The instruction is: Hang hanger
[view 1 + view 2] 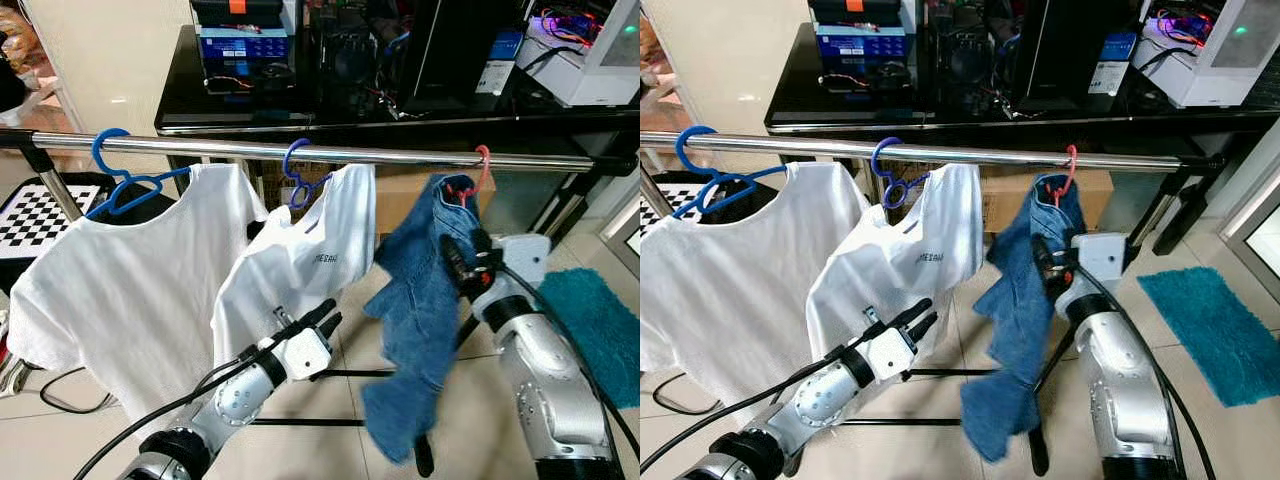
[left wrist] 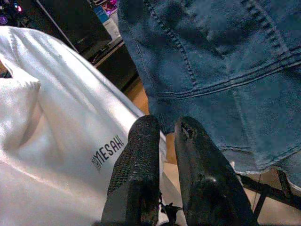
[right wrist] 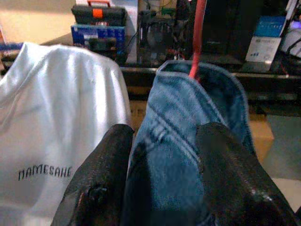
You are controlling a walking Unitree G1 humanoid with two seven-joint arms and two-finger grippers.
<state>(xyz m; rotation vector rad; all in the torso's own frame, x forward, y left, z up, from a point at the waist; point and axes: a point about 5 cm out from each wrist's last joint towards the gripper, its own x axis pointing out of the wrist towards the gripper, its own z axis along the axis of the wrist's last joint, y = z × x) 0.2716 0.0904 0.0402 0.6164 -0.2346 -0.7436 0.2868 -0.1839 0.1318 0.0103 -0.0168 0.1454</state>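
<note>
Right end effector (image 1: 462, 262) is open at the denim garment (image 1: 425, 300) just below its red hanger (image 1: 478, 170), whose hook is sitting on the rail (image 1: 330, 150) directly above the fingers. Risk: pulling away if snagged would be dragging the hook off. Left end effector (image 1: 322, 322), pressed nearly together and empty, is hovering beside two white shirts (image 1: 290, 270). Count: three hangers, two blue (image 1: 300, 180), one red; three garments.
</note>
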